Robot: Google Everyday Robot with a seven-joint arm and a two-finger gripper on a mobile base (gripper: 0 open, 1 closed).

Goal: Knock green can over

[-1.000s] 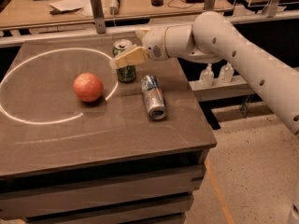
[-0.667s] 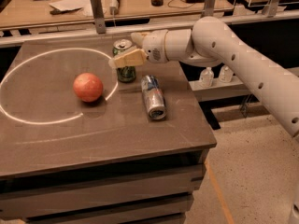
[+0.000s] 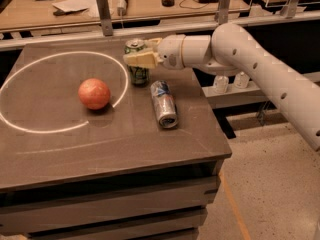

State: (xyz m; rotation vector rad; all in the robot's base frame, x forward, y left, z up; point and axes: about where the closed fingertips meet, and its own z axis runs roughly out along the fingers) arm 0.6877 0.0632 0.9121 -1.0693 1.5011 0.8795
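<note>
The green can (image 3: 137, 72) stands upright on the dark table (image 3: 60, 149), near its back edge, right of the white ring. Its silver top shows above my gripper. My gripper (image 3: 136, 59) reaches in from the right on a white arm. Its pale fingers (image 3: 141, 60) lie across the front of the can's upper half, touching or very close to it. The can's middle is hidden behind the fingers.
A silver-and-blue can (image 3: 164, 104) lies on its side just right and in front of the green can. A red-orange apple (image 3: 94, 93) sits inside the white ring (image 3: 30, 129). A cluttered workbench (image 3: 75, 6) runs behind the table. Floor lies to the right.
My gripper has shifted slightly against the green can. The can still stands upright. The apple and the lying can have not moved.
</note>
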